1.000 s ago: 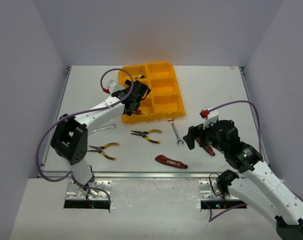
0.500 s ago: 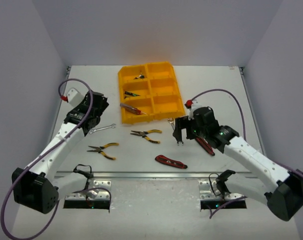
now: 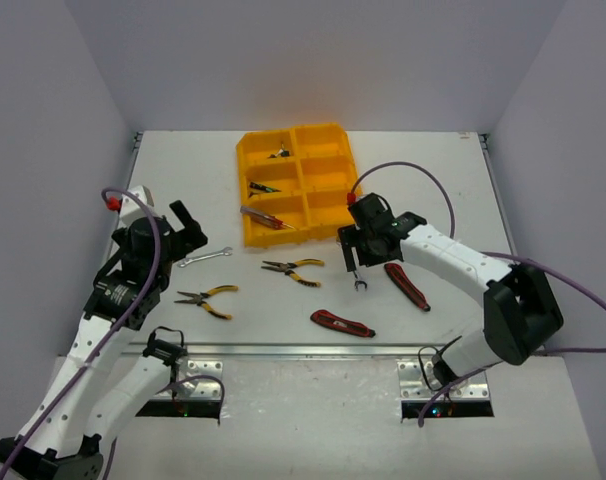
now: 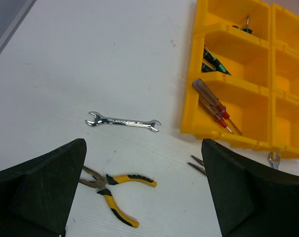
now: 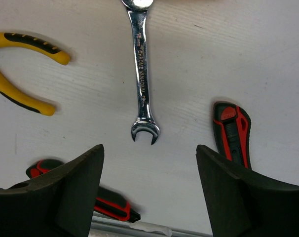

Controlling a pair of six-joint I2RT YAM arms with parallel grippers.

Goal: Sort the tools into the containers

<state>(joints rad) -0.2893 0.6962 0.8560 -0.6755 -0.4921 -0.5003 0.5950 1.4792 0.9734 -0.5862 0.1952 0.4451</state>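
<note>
While my right end effector hangs, fingers apart, over a wrench lying on the table beside the tray, my left end effector gapes empty near a second wrench.

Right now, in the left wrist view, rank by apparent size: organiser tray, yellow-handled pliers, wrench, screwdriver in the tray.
1. Yellow organiser tray, even though partly cut off.
2. Yellow-handled pliers, though nearest the camera.
3. Silver wrench and red-handled screwdriver: similar length, too close to rank.
</note>
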